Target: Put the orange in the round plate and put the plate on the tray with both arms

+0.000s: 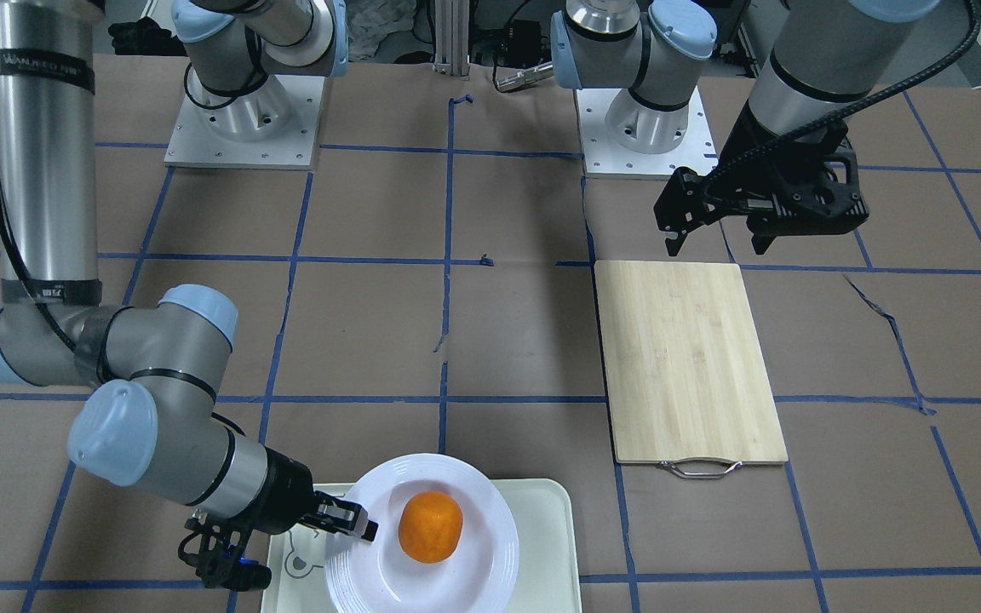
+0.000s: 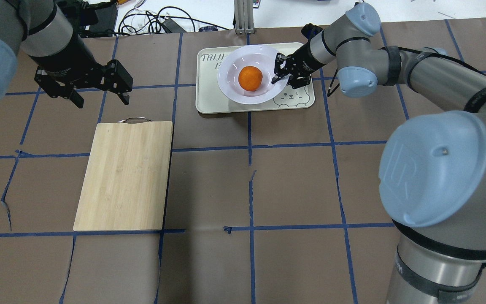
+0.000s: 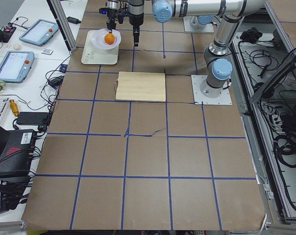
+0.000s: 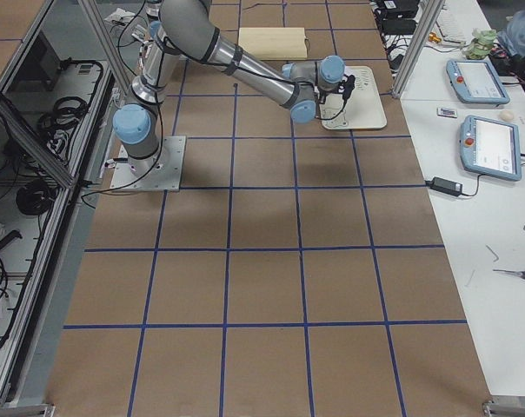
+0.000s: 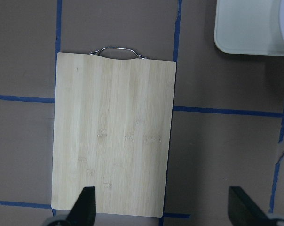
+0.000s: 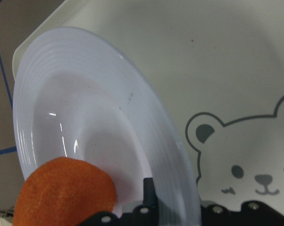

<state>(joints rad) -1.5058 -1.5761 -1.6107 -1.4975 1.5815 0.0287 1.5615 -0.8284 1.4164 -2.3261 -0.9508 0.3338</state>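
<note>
The orange (image 1: 430,526) (image 2: 250,78) lies in the sunken centre of the round plate (image 1: 478,487) (image 2: 230,63). That plate is over the cream tray (image 1: 546,528) (image 2: 298,99), whose bear face shows beside it. My right gripper (image 1: 347,519) (image 2: 277,72) is shut on the plate's rim on the bear side. In the right wrist view one black finger (image 6: 149,188) lies on the rim (image 6: 132,108) next to the orange (image 6: 62,193). My left gripper (image 1: 716,245) (image 2: 101,100) (image 5: 163,207) hangs open and empty above the table near the board's handle end.
A bamboo cutting board (image 1: 686,358) (image 2: 125,173) (image 5: 114,132) with a metal handle lies on the left arm's side of the brown, blue-taped table. Cables and tablets sit past the table's far edge beyond the tray.
</note>
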